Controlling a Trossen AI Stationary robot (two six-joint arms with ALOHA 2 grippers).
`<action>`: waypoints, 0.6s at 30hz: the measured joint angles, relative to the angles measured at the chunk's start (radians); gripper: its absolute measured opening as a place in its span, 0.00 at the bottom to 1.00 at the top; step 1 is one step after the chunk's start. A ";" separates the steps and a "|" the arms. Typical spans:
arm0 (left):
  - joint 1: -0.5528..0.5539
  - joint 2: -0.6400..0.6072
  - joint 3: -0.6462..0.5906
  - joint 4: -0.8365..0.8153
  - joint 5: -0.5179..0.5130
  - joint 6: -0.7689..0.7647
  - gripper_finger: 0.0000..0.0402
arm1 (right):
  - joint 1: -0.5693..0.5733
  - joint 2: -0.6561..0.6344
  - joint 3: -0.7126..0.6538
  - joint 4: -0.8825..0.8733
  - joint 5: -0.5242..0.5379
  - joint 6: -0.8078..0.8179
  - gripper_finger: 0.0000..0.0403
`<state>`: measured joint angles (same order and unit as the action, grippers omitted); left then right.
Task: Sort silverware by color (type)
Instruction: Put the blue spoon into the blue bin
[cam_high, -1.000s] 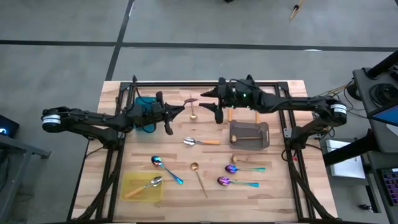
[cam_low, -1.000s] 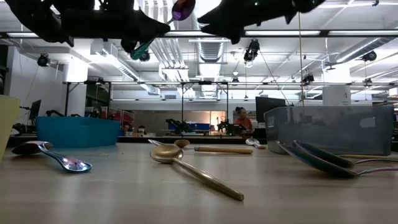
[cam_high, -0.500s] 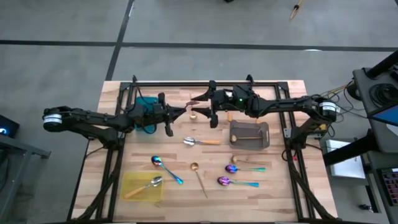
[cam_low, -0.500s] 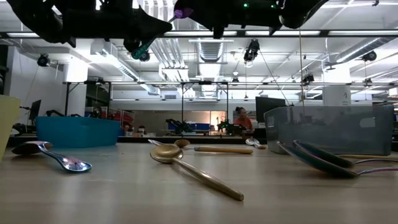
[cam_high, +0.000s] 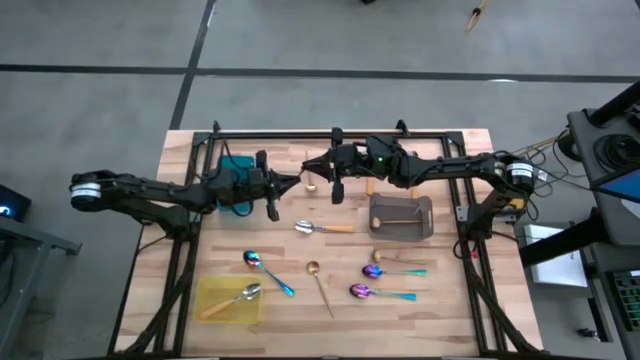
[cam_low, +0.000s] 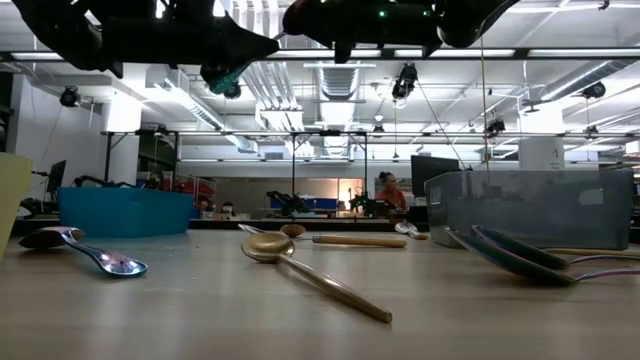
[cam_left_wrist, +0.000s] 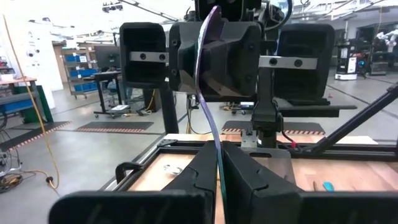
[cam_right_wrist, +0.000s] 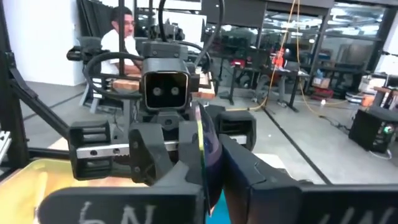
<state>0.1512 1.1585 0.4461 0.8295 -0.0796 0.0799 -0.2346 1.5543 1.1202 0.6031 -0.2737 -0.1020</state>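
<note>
**Handover: right end effector now closed on the spoon bowl**

My right end effector has moved in toward the left one and brought its fingers together on the bowl of the iridescent spoon; a second ago they stood wide apart. My left end effector remains clamped on the same spoon's handle. Both hold it in mid-air above the far side of the bench, between the teal tray and the grey tray.

Judgement: the transfer is at its midpoint. The left must release before the right can carry. On the bench, several spoons remain unsorted: one orange-handled spoon, three gold spoons, three iridescent ones near the front.
</note>
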 joint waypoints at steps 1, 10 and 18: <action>0.000 0.003 0.000 -0.001 -0.003 0.000 0.00 | 0.000 0.000 0.000 -0.006 0.000 0.005 0.04; 0.001 0.023 -0.002 -0.027 -0.072 0.017 0.11 | 0.004 0.000 0.083 -0.279 0.092 -0.008 0.03; 0.001 0.108 -0.001 -0.001 -0.199 0.035 0.24 | 0.014 0.001 0.101 -0.360 0.205 -0.034 0.03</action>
<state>0.1520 1.2667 0.4450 0.8287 -0.2788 0.1147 -0.2202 1.5552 1.2217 0.2433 -0.0691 -0.1364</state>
